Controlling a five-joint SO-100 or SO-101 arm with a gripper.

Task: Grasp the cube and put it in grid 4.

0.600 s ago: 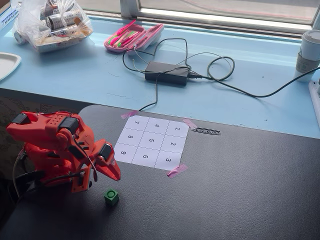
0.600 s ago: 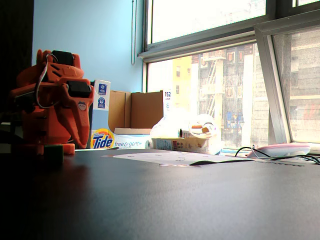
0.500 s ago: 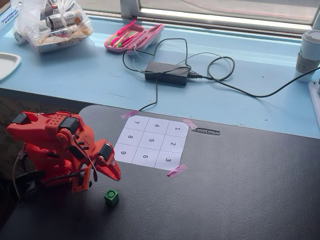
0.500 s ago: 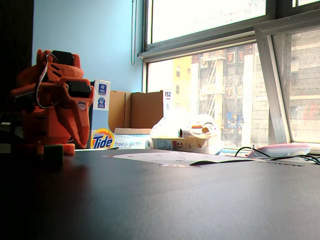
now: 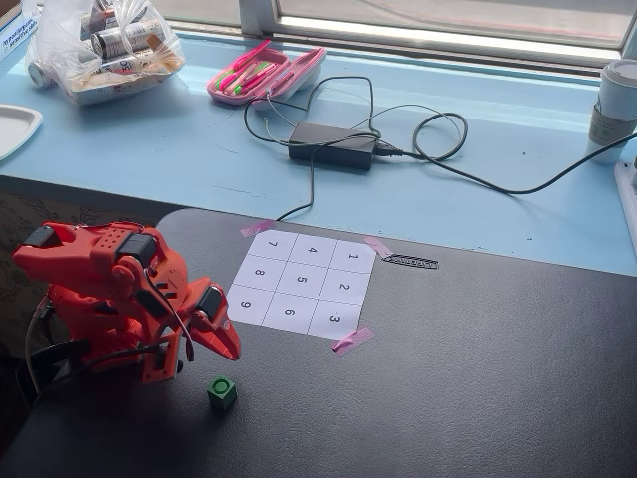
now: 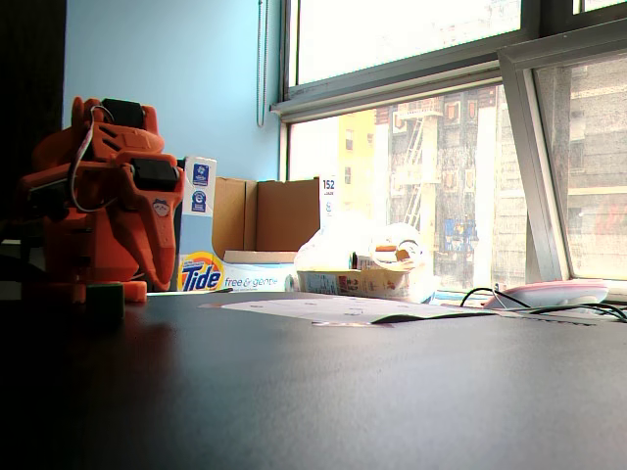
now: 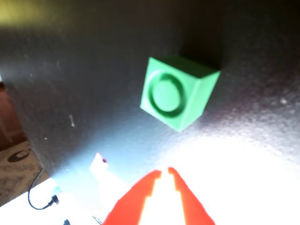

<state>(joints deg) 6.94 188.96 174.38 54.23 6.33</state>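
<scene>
The cube [image 7: 177,97] is small, green and plastic, with a round dimple ringed by a shallow groove on its upper face; it sits alone on the dark table [image 5: 478,378], untouched; in the wrist view it lies just ahead of the pincer [image 7: 164,172], whose two red tips stand nearly together with only a thin slit between them, holding nothing; in a fixed view the cube [image 5: 222,392] rests below the pincer [image 5: 231,351], apart from it; grid 4 [image 5: 312,251] lies well beyond the pincer on the numbered sheet.

Green cube [image 7: 178,96] — red arm [image 5: 119,294] — black table [image 5: 478,378].
</scene>
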